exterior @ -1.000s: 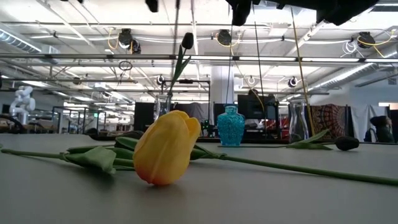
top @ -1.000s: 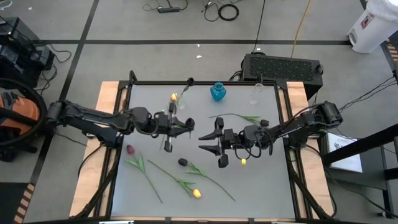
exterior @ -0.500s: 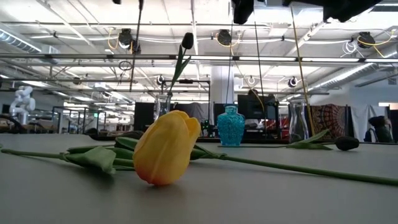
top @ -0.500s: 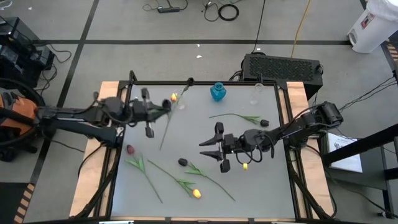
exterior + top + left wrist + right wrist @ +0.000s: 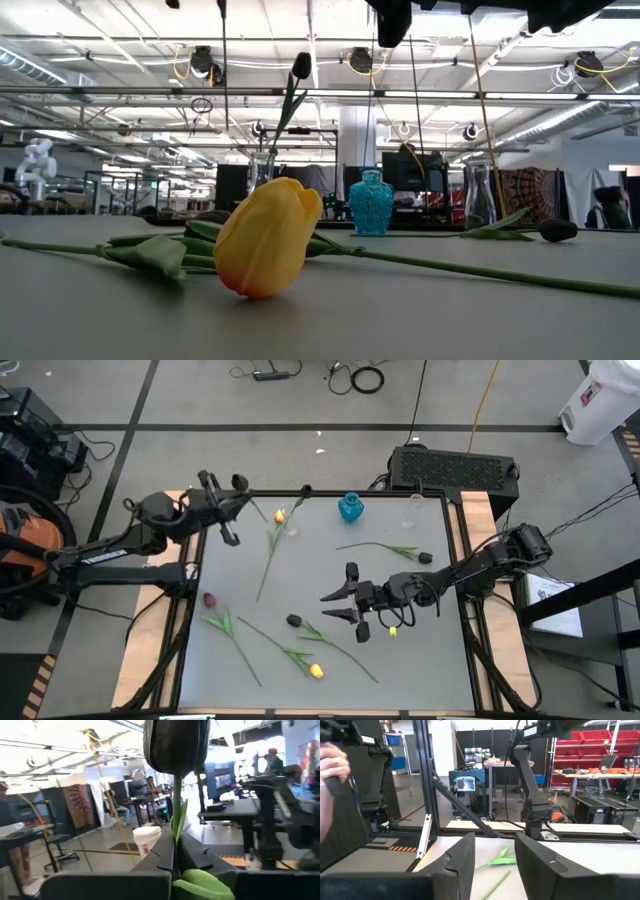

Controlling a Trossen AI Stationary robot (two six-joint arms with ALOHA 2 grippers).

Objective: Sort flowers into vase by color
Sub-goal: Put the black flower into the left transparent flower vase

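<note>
The left hand [image 5: 228, 510], clamped on the black tulip [image 5: 176, 742], has swung from mid-bench to the far left corner, while the right hand [image 5: 343, 603], fingers apart, has drifted slightly lower mid-bench.

Two dark jointed arms [image 5: 110, 550], black cabling.

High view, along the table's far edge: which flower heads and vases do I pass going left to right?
yellow bud → black bud → blue vase → clear vase
</note>
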